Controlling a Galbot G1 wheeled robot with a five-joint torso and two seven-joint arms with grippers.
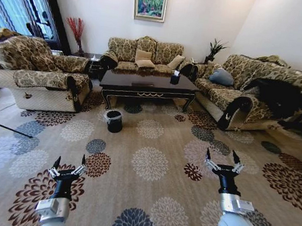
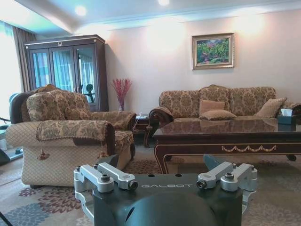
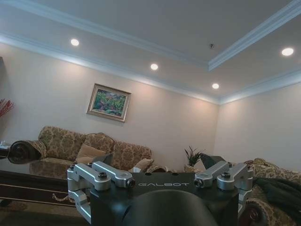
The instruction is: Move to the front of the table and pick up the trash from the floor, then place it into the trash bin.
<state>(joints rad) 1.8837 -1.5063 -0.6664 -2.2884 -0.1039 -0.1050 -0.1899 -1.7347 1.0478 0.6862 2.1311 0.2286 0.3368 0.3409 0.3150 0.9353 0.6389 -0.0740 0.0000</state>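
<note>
A wide stretch of patterned floor (image 1: 153, 145) is seen lying open between the robot and the bench (image 1: 148, 84), which stands well ahead at the middle of the seating group. The bench's front edge is bordered by gold trim, and a small black tissue box (image 1: 174, 79) is carried near its right end. The open carpet is hemmed on the left by an armchair (image 1: 39, 74), at the back by a sofa (image 1: 146, 56), and on the right by a longer sofa (image 1: 251, 88). The trash bin (image 1: 114, 121), lined with a clear bag, is placed on the floor just in front of the bench's left front leg, apart from it. No litter piece can be made out on the carpet at this range.

The left gripper (image 1: 69, 163) is held low at the lower left, above a maroon medallion, its fingers spread wide with nothing between them. The right gripper (image 1: 224, 156) is held somewhat further forward on the right, likewise spread wide and unloaded. Both arms are extended forward, with the grippers pointed toward the bench.
</note>
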